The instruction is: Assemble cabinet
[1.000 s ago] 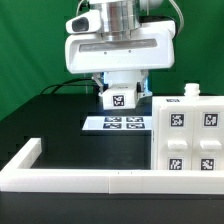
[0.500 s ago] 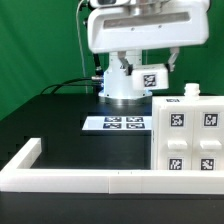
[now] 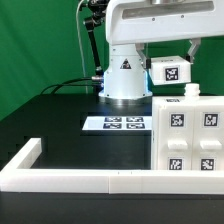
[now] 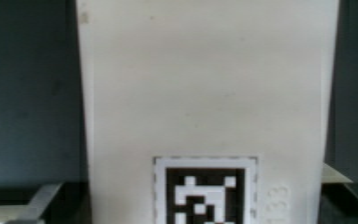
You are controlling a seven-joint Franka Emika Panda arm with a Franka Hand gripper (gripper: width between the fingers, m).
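My gripper (image 3: 172,56) is shut on a small white cabinet panel (image 3: 170,72) with a black-and-white tag on its face. It holds the panel in the air, above the top left corner of the large white cabinet box (image 3: 190,135) at the exterior view's right. The box shows several tags on its front, and a small white knob (image 3: 190,91) stands on its top. In the wrist view the held panel (image 4: 202,90) fills the picture, with its tag (image 4: 208,190) near the gripper. My fingers show at both sides of the panel.
The marker board (image 3: 115,124) lies flat on the black table in front of the white robot base (image 3: 124,75). The low white L-shaped border wall (image 3: 80,180) runs along the front and the exterior view's left. A green backdrop stands behind.
My gripper has risen and moved to the exterior view's right with the panel, from just above the marker board to above the cabinet box's top left.
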